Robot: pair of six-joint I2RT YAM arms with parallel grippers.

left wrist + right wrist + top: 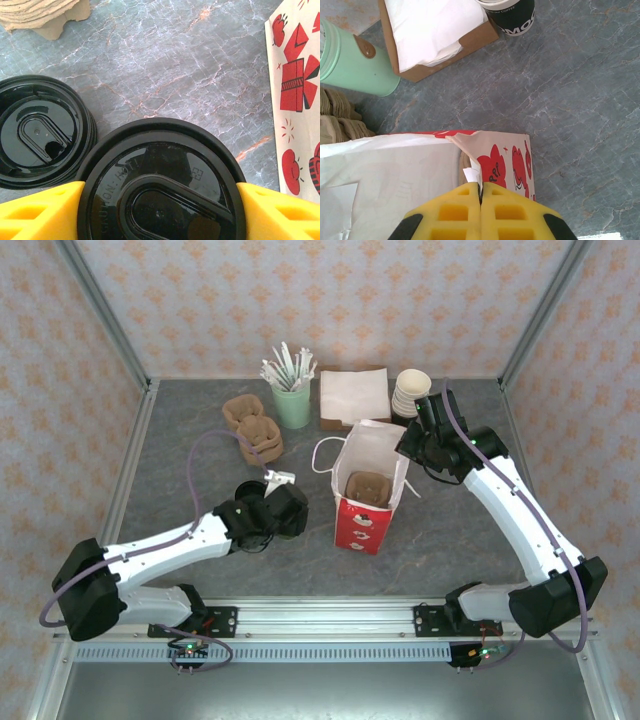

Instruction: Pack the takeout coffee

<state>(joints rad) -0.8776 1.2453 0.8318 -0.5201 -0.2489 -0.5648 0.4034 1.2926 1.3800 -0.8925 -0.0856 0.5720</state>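
We see the left gripper (160, 196) open around the takeout coffee (160, 165), a yellow finger on each side of its black lid. It is near the left side of the red-and-white paper bag (362, 525), with another black lid (40, 132) lying on the grey surface (180, 65) just beside the cup, on the side away from the bag. We see the right gripper (480, 192) at the bag's right-hand rim, its jaws fully together and pinching the white edge of the paper, and a brown cardboard carrier (368, 487) sits inside the open bag.
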